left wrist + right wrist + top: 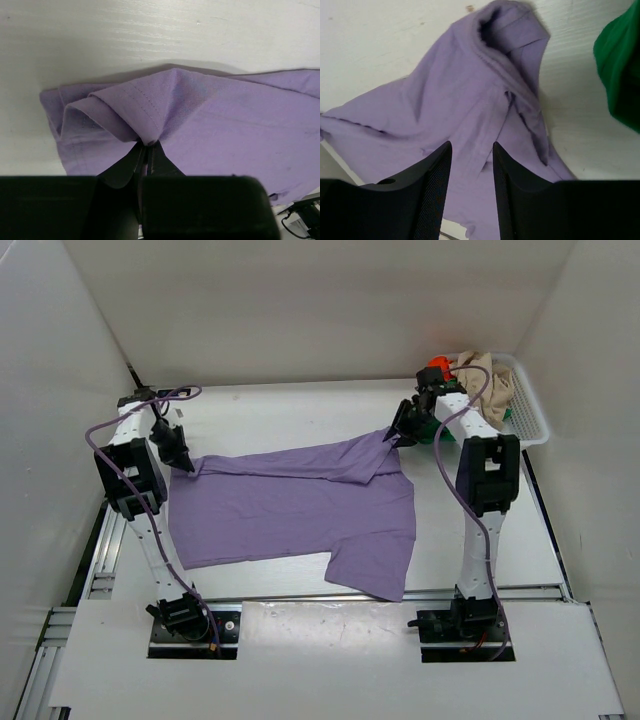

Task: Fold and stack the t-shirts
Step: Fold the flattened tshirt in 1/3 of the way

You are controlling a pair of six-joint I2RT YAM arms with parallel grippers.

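One lilac t-shirt (pixel 300 505) lies pinched in the left pincer (pixel 148 146), the right pincer (pixel 472 152) spread above it.

- A white table (pixel 300 420) was enclosed by plain white walls (pixel 300 300) at 9, 12 and 3 o'clock.
- A white mesh basket (pixel 537 410) was set at 2 o'clock.

Bright even light, soft shadows, sharp focus

Basket (pixel 536 403) blocks far-right corner; walls (pixel 300 310) enclose table (pixel 300 420).
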